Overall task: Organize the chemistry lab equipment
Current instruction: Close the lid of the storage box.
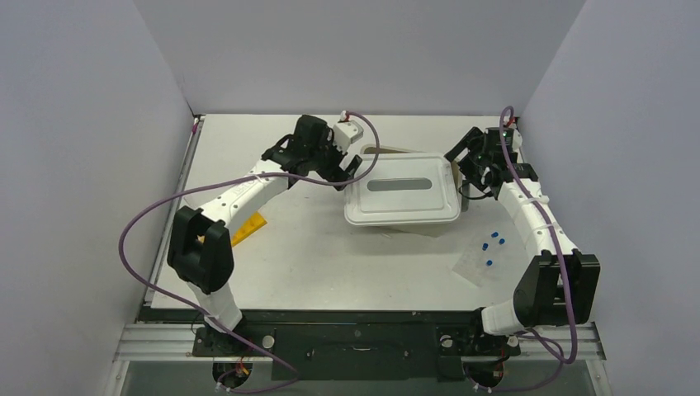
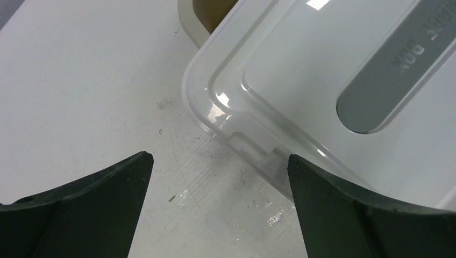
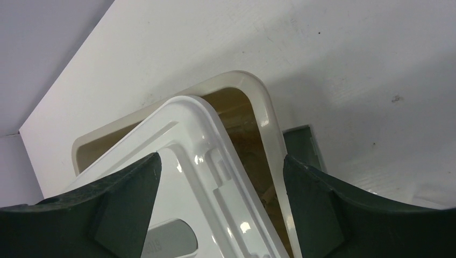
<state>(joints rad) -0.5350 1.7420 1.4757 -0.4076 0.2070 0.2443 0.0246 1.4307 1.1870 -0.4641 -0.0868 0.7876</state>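
So, white table [image 1: 314, 256], a bit scuffed and scratched, boxed in by plain pale grey walls [image 1: 99, 124] on three sides. I'm using the white lid [image 1: 402, 202] in the middle as the reference.

Well left of the lid, a yellow tube rack [image 1: 250, 227] lies on the table, half hidden under the left arm. The left gripper [image 2: 219, 158] hangs at the lid's left edge with its jaws spread wide and nothing pinched.

The lid sits skewed on a beige tub [image 3: 269, 118], so the tub's far rim shows. The lid's grey handle [image 2: 387, 91] has raised lettering. I can make out "BOX", and the rest is cut off.

At the lid's right end is the right gripper [image 3: 221, 161], jaws also spread, with the lid corner and tub rim between its fingers.

Right of the lid and nearer the arm bases, a few blue caps [image 1: 494, 244] sit on a clear plastic sheet [image 1: 475, 264].
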